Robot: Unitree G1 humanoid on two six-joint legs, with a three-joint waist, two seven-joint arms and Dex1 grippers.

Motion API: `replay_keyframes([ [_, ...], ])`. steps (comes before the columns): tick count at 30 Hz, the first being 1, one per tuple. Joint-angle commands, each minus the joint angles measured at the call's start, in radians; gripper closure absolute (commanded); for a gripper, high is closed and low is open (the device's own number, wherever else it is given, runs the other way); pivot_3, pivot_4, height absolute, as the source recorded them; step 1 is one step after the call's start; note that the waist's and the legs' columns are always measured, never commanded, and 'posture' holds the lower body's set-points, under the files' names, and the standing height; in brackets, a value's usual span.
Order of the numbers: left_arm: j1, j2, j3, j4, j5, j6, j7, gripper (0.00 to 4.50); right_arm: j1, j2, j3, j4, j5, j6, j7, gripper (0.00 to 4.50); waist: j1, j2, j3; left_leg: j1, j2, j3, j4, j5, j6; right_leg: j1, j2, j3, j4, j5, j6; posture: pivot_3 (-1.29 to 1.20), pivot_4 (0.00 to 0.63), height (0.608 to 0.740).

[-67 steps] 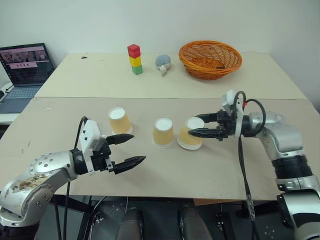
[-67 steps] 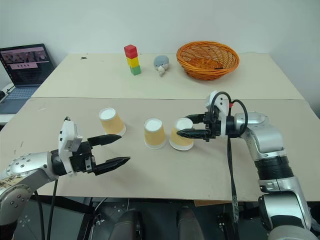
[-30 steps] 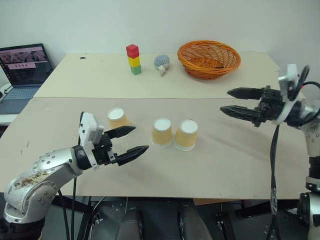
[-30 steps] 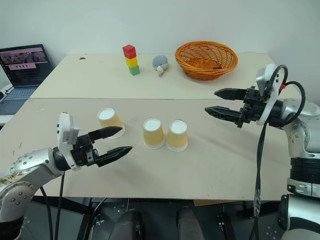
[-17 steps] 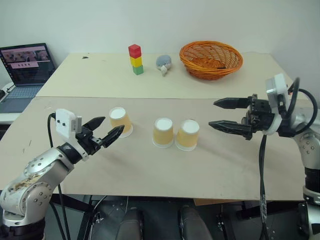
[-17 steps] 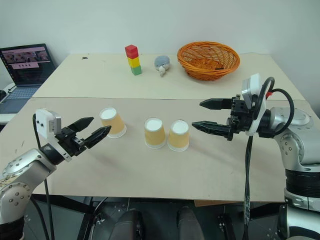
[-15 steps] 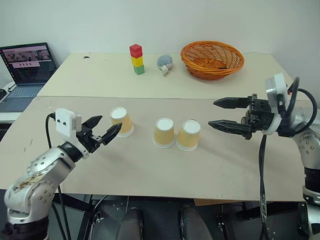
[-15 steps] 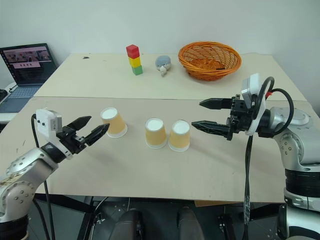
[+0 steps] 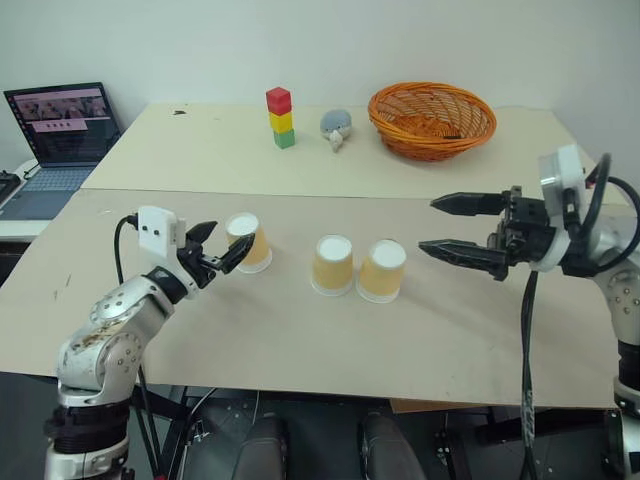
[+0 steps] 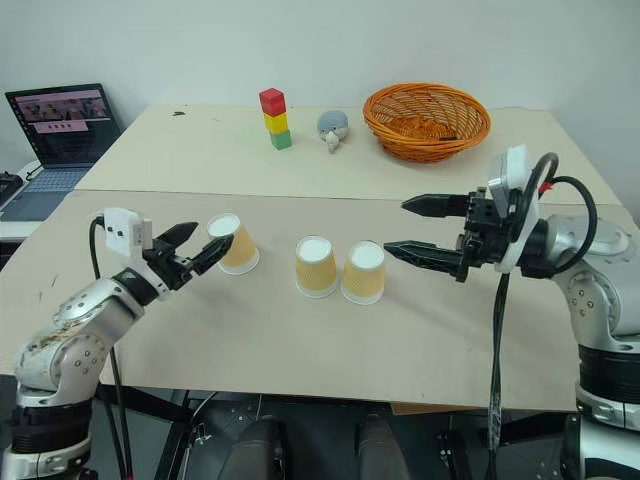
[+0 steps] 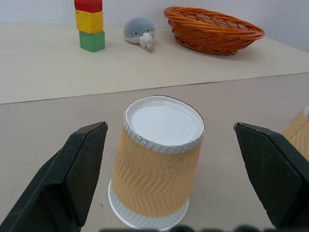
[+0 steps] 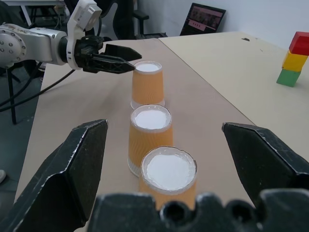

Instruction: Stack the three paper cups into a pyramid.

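Your left gripper [image 9: 222, 248]: fingers spread wide, level, straddling left cup [image 9: 247, 242] without touching, nothing held. Your right gripper [image 9: 445, 225]: jaws wide, empty, just right of right cup [image 9: 382, 270], apart from it. Middle cup [image 9: 332, 264] touching right cup; left cup stands apart. All three upside down on near table [image 9: 300, 340]. Block tower [image 9: 280, 117] on far table.

Far table [image 9: 200, 150]: block tower [image 9: 280, 117], red over yellow over green, stood upright. Small grey plush toy [image 9: 335, 126] lay just beside it. Orange wicker basket [image 9: 432, 120] sat further along. Open laptop [image 9: 62, 135] rested on a separate surface.
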Motion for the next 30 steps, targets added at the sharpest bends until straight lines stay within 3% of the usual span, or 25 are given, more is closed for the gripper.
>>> replay_keyframes([
  [1,-0.027,-0.006,-0.009,0.014,0.032,-0.044,-0.021,0.00,0.005,-0.021,-0.048,-0.042,0.030,-0.001,-0.017,0.09,0.000,0.000,0.000,0.000,0.000,0.000,0.000,0.000,0.000,0.000,0.000,0.000,0.000,0.000,0.000,0.00,0.150,0.638],
  [15,-0.108,-0.058,-0.082,0.121,0.141,-0.101,-0.061,0.00,0.053,-0.026,-0.076,-0.068,0.053,-0.009,-0.055,0.09,0.000,0.000,0.000,0.000,0.000,0.000,0.000,0.000,0.000,0.000,0.000,0.000,0.000,0.000,0.000,0.00,0.150,0.638],
  [17,-0.118,-0.054,-0.085,0.140,0.159,-0.106,-0.063,0.54,0.061,-0.025,-0.082,-0.068,0.056,-0.013,-0.060,0.00,0.000,-0.001,0.000,0.000,0.000,0.000,0.000,0.000,0.000,0.000,0.000,0.000,0.000,0.000,0.000,0.00,0.150,0.638],
  [25,-0.130,-0.060,-0.085,0.146,0.196,-0.132,-0.072,0.54,0.060,-0.022,-0.084,-0.059,0.060,-0.022,-0.067,0.00,0.000,-0.001,0.000,0.000,0.000,0.000,0.000,0.000,0.000,0.000,0.000,0.000,0.000,0.000,0.000,0.00,0.150,0.638],
  [30,-0.223,-0.056,-0.066,0.096,0.168,-0.117,-0.072,0.54,0.055,-0.022,-0.073,-0.047,0.050,-0.033,-0.062,0.00,0.004,-0.001,0.001,0.000,0.000,-0.001,0.000,0.000,-0.001,0.000,0.000,0.000,0.000,0.000,0.000,0.00,0.150,0.638],
])
